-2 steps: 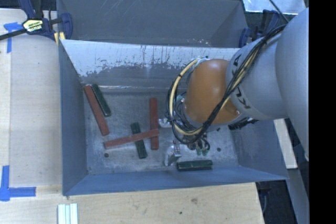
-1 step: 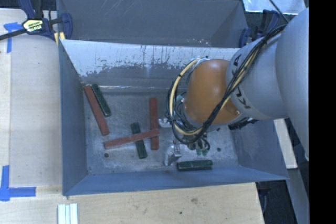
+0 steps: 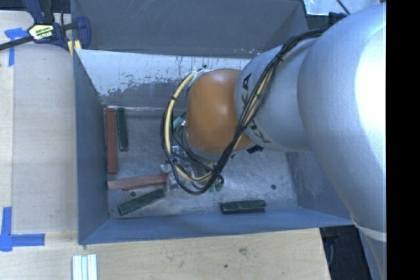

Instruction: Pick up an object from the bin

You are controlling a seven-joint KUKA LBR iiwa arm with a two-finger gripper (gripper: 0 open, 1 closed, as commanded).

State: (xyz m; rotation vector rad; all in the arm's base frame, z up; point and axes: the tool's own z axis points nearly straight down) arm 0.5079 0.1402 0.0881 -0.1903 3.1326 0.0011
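My gripper (image 3: pixel 172 175) is low in the front middle of the bin, mostly hidden under the arm's orange cover and cables. It is at the right end of a reddish-brown bar (image 3: pixel 136 183) that lies flat, pointing left. Just in front of that bar lies a dark green bar (image 3: pixel 140 202), slightly tilted. A small green piece (image 3: pixel 218 185) peeks out from under the cables to the gripper's right. Whether the gripper touches the reddish-brown bar is hidden.
Along the left wall a second reddish-brown bar (image 3: pixel 111 141) lies lengthwise, with a short dark green bar (image 3: pixel 122 129) beside it. Another dark green bar (image 3: pixel 243 206) lies by the front wall at the right. The arm covers the bin's right half.
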